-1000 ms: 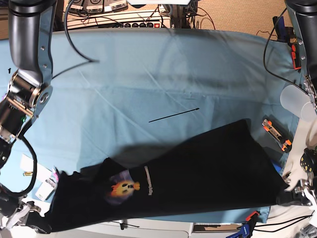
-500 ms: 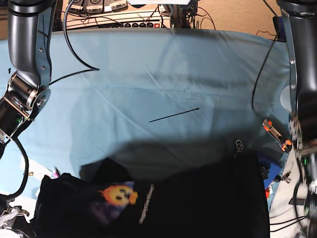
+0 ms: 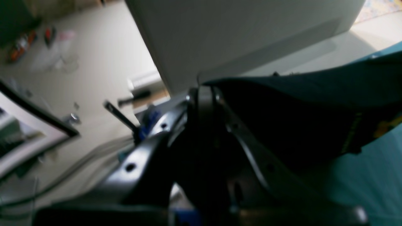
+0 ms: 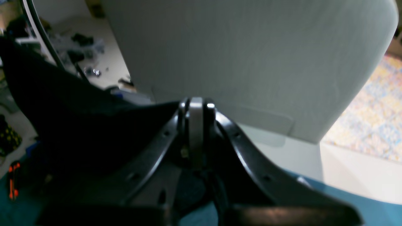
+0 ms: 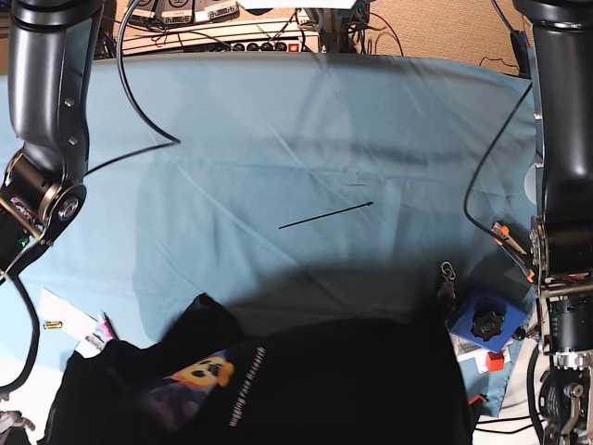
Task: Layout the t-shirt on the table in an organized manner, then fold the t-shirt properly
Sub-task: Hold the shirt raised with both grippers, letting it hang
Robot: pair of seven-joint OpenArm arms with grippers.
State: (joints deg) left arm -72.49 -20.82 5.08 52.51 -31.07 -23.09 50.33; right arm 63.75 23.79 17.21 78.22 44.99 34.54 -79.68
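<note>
The t-shirt (image 5: 306,385) hangs at the near edge of the tabletop (image 5: 278,158), stretched between the 2 arms and mostly lifted clear of the light blue cloth, its smiley graphic (image 5: 199,371) facing up near the robot's right side. The right tool (image 4: 196,108) is clenched on a black edge of the t-shirt, fabric running off from its tip. The left tool (image 3: 202,94) is likewise clamped shut on dark cloth, though that view is blurred and the pinch itself is hard to make out.

The main risk, judging from this pose, is that the shirt sits too far toward the near edge: if it is lowered here, much of it would drape off the tabletop instead of lying flat. A thin pinch on 1 edge could also slip under the weight of the hanging cloth, dropping 1 side and bunching the garment. On the robot's left side, a blue block with a black knob (image 5: 482,322) and an orange-handled tool (image 5: 514,248) lie near the shirt's path; a sweep forward could catch or drag them. Uneven pulling by the 2 arms would twist the shirt.
</note>
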